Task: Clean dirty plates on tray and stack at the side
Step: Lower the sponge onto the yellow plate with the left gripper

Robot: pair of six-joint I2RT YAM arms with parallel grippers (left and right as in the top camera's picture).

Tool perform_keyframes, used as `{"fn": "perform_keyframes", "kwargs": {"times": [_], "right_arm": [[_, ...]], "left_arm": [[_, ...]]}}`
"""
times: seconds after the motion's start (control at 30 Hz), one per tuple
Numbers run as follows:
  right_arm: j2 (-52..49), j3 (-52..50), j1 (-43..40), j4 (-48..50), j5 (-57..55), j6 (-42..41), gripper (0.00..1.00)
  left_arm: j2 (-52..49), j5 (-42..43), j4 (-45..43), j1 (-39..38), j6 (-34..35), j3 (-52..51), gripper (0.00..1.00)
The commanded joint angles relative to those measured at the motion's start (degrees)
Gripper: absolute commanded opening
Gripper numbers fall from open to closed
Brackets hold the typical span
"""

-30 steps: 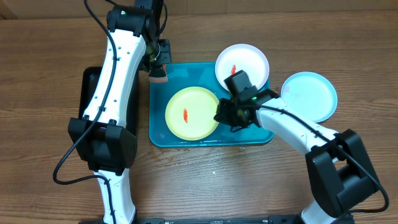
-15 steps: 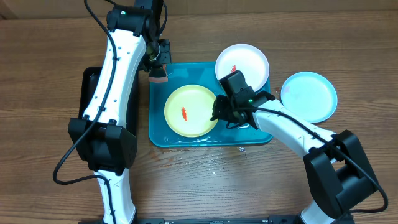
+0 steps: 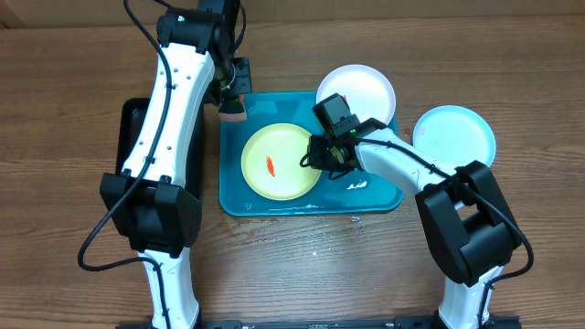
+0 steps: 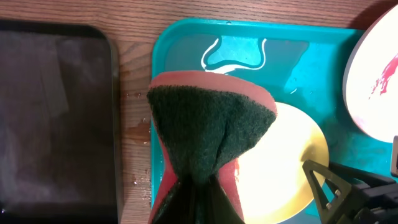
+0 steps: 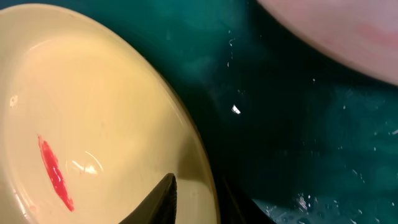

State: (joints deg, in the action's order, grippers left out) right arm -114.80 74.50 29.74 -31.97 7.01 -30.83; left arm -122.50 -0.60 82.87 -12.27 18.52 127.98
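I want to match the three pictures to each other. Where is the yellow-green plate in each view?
Overhead: the yellow-green plate lies near the centre, on the left half of the tray.
Left wrist: the plate is lower right of centre, partly behind the sponge.
Right wrist: the plate fills the left side, with its red smear showing.
Shared landmark: the turquoise tray under the plate, in all three views.

Middle plate (image 3: 281,163): lay in the tray (image 3: 233,196).
Rear plate (image 3: 366,87): overlapped its far right corner.
Outer plate (image 3: 457,142): lay right, on table (image 3: 73,55).
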Motion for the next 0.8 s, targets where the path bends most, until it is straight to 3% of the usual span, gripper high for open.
{"fn": "perform_keyframes", "kwargs": {"times": [0.0, 0.13, 0.27, 0.5, 0.77], "right_arm": [[-0.7, 1.4, -0.3, 1.0, -0.5, 1.3, 0.25], [-0.7, 1.4, -0.5, 0.9, -0.5, 1.3, 0.2], [-0.7, 1.4, -0.5, 0.7, -0.6, -0.1, 0.04], [-0.7, 1.3, -0.5, -0.7, -1.0, -7.0, 0.04], [-0.7, 1.3, -0.5, -1.1, -1.0, -7.1, 0.04]], "left_arm": [[0.3, 0.7, -0.2, -0.3, 1.1, -0.3, 0.04], [0.3, 0.7, -0.8, -0.3, 2.1, -2.3, 0.04], [0.3, 2.0, -1.9, -0.3, 2.3, -5.2, 0.04], [0.3, 4.7, -4.3, -1.3, 2.3, -10.2, 0.04], [0.3, 4.6, -11.5, -4.8, 1.5, -19.6, 0.04]]}}
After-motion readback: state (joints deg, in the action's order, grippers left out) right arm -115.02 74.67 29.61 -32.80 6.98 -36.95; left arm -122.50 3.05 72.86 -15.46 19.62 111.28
